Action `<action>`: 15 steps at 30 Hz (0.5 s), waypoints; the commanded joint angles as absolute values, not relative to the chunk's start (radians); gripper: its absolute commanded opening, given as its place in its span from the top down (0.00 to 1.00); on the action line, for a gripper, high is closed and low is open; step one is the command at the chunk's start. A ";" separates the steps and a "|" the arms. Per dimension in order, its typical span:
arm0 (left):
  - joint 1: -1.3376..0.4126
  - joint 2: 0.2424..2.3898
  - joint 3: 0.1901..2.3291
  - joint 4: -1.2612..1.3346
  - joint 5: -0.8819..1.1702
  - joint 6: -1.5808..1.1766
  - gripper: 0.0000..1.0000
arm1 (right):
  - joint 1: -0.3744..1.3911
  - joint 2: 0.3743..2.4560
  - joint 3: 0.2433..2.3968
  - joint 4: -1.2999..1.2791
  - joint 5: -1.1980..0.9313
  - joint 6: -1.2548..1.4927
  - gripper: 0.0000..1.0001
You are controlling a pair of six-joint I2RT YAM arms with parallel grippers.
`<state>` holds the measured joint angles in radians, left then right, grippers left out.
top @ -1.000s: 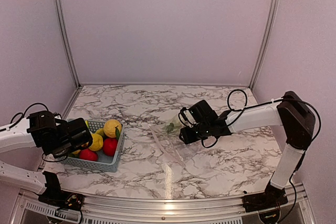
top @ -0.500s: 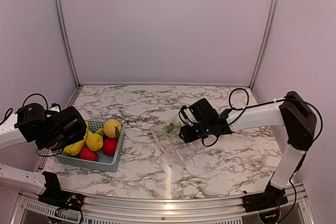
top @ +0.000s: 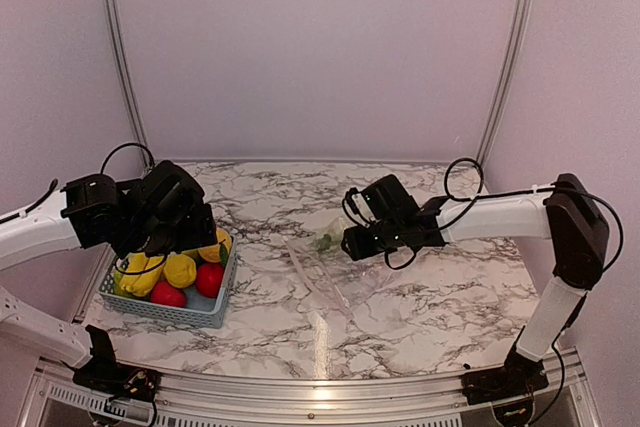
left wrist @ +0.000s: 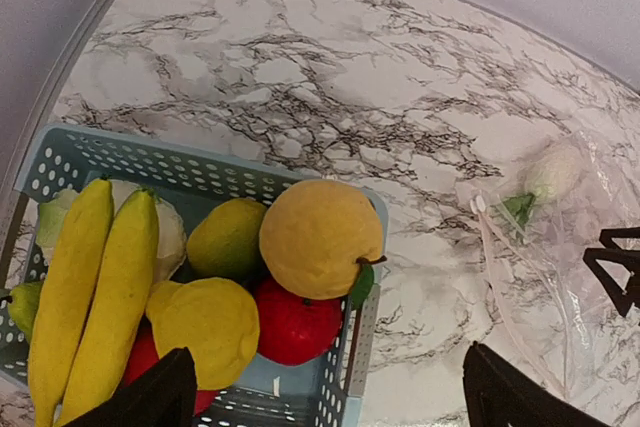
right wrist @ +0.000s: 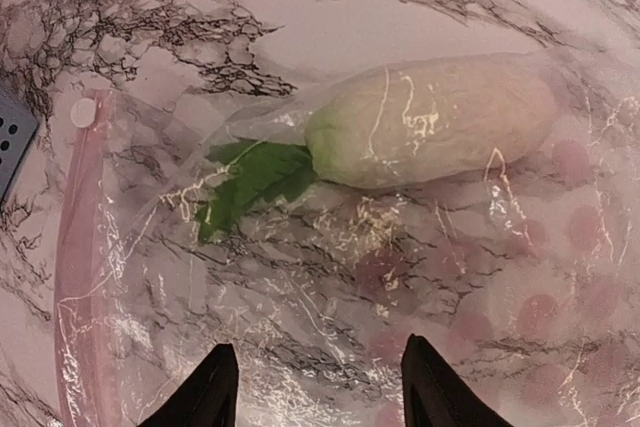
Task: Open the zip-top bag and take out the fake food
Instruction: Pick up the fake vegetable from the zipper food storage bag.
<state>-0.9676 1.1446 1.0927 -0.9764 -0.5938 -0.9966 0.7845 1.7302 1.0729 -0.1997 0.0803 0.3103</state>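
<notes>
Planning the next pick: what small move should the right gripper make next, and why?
Probably lower the right gripper and pinch the zip-top bag behind the pale vegetable: its jaws hang open above the plastic, the vegetable lies inside, leaf toward the pink zip strip, and the left gripper is open over the basket.

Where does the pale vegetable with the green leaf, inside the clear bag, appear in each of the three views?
Top external: the pale vegetable is near the centre.
Left wrist: near the right edge, about mid-height.
Right wrist: upper centre, large.
Shared landmark: the pink zip strip of the bag, next to the leaf.
</notes>
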 commanded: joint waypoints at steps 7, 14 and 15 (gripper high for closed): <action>-0.964 1.341 1.097 -0.544 -0.324 -0.792 0.04 | 0.725 1.684 1.140 -0.262 0.100 0.319 0.46; -0.963 1.439 1.069 -0.379 -0.220 -0.787 0.05 | 0.734 1.655 1.152 -0.309 0.064 0.303 0.46; -0.962 1.444 1.065 -0.364 -0.219 -0.787 0.05 | 0.743 1.650 1.153 -0.312 0.062 0.298 0.46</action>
